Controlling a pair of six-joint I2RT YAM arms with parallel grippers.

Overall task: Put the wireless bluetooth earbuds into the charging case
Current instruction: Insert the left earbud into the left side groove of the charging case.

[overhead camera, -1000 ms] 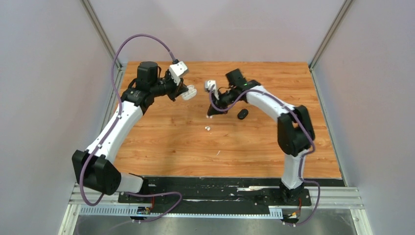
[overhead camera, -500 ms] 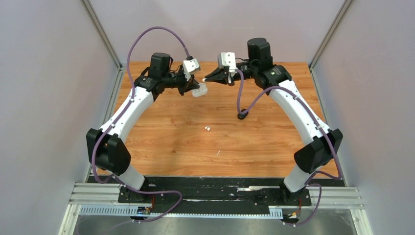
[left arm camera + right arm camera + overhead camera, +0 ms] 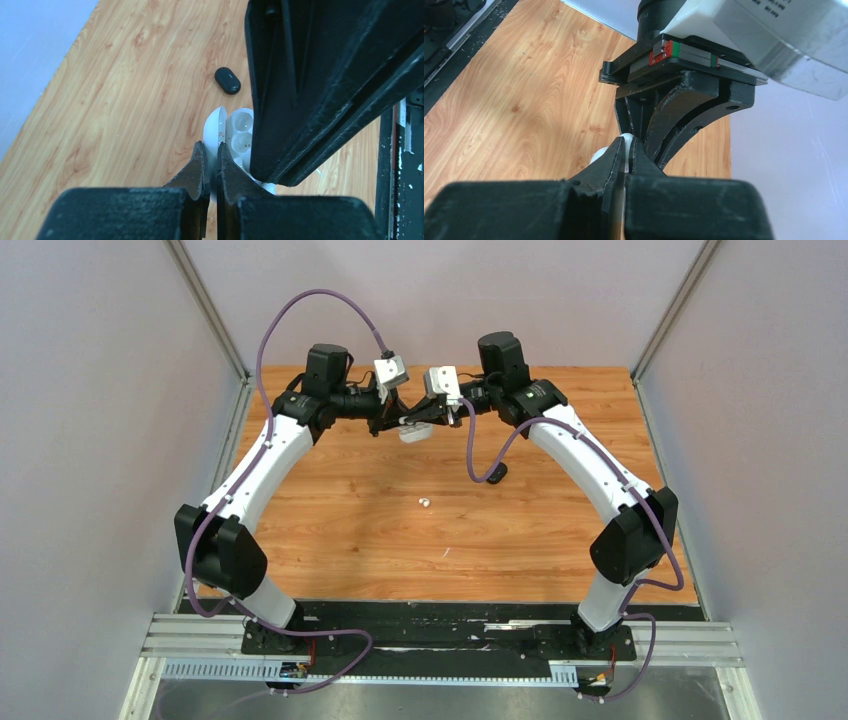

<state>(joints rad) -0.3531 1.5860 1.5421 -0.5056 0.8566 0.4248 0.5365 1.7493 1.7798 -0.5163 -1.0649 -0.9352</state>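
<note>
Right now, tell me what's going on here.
Both arms meet above the wooden table. The left claw is shut on an open white charging case. The right claw, shut on what looks like a white earbud, is right up against it. A loose earbud and a black case lie on the table.

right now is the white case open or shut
Open: on the white case the lid stands apart from the base, round sockets showing.

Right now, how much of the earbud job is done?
Done: the white case is open, held up by the left end effector; its visible wells look empty. In hand: the shut right end effector is at the case, contents unclear. Still to do: one white earbud lies on the table; the black case looks shut.
</note>
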